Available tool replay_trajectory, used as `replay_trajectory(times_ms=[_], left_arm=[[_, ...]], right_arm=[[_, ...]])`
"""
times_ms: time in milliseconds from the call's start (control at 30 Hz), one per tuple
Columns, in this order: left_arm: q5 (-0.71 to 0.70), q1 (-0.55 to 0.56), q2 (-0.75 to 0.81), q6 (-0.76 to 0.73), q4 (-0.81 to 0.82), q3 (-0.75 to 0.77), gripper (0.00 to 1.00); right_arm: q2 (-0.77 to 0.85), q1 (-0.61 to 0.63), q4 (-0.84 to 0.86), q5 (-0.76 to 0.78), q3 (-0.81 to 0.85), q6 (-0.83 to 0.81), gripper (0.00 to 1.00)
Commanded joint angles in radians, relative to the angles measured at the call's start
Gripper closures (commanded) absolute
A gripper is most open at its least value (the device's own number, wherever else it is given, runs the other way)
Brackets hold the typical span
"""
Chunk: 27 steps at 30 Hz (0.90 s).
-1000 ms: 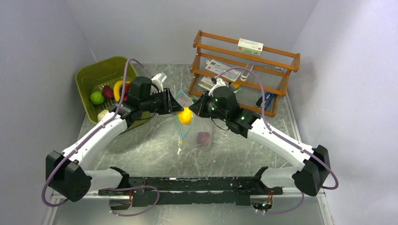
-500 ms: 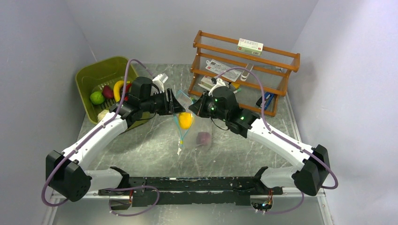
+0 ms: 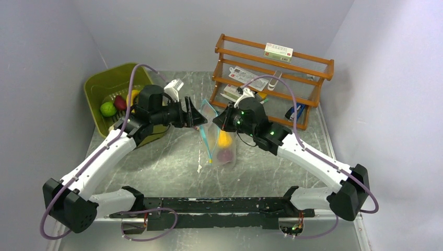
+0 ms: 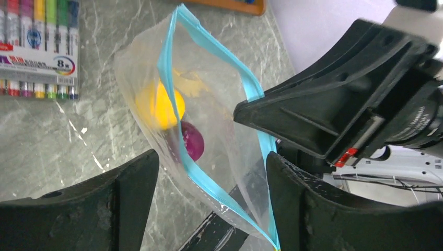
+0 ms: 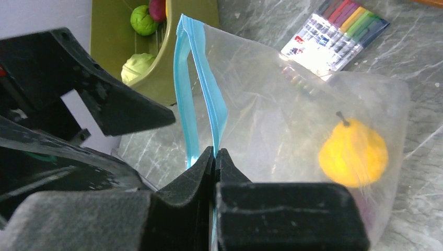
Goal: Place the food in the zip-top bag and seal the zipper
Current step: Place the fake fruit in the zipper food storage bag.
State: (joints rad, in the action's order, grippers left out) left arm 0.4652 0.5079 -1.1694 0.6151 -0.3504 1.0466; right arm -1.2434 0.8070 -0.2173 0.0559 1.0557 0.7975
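Orange-yellow round plastic toy fruit (image 3: 223, 138): now lying inside the clear soft zip-top bag (image 3: 214, 149), having dropped from the left claw (image 3: 196, 117).
Left claw: backing off leftward, jaws gaping wide, gripping nothing.
Purple-red round piece (image 3: 225, 155): sitting beneath the fruit, making 2 items bagged.
Right claw (image 5: 214, 155): clamping tight on the teal-blue zipper strip (image 5: 201, 89), holding the mouth up and open just right of the left claw.
Green round piece (image 3: 108, 109), pale green piece (image 5: 138, 68) and others: waiting in the olive-green plastic tub (image 3: 112, 78), far left.
Sealing: still outstanding.
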Motion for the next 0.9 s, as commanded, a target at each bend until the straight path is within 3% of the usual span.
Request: replay_trajectory(times_ms=[0, 33, 167, 433, 667, 767, 867], left_arm=[[-0.059, 0.007, 0.020, -0.080, -0.051, 0.097, 0.14], [-0.082, 0.007, 0.017, -0.098, -0.080, 0.120, 0.06], [-0.215, 0.006, 0.007, -0.162, -0.193, 0.235, 0.00], [-0.565, 0.007, 0.001, -0.255, -0.269, 0.361, 0.01], [-0.858, -0.008, 0.026, -0.374, -0.244, 0.360, 0.05], [-0.911, -0.077, 0.012, -0.384, -0.236, 0.378, 0.06], [-0.826, -0.214, -0.020, -0.374, -0.238, 0.395, 0.06]], right_arm=[[0.058, 0.003, -0.025, 0.040, -0.007, -0.049, 1.00], [0.067, 0.004, -0.034, 0.048, -0.009, -0.060, 1.00], [0.122, 0.003, -0.056, 0.081, -0.032, -0.108, 1.00], [0.243, 0.004, -0.083, 0.125, -0.049, -0.140, 1.00], [0.281, 0.004, -0.101, 0.143, -0.048, -0.167, 1.00], [0.284, 0.004, -0.094, 0.131, -0.078, -0.167, 1.00], [0.286, 0.003, -0.097, 0.127, -0.081, -0.168, 1.00]])
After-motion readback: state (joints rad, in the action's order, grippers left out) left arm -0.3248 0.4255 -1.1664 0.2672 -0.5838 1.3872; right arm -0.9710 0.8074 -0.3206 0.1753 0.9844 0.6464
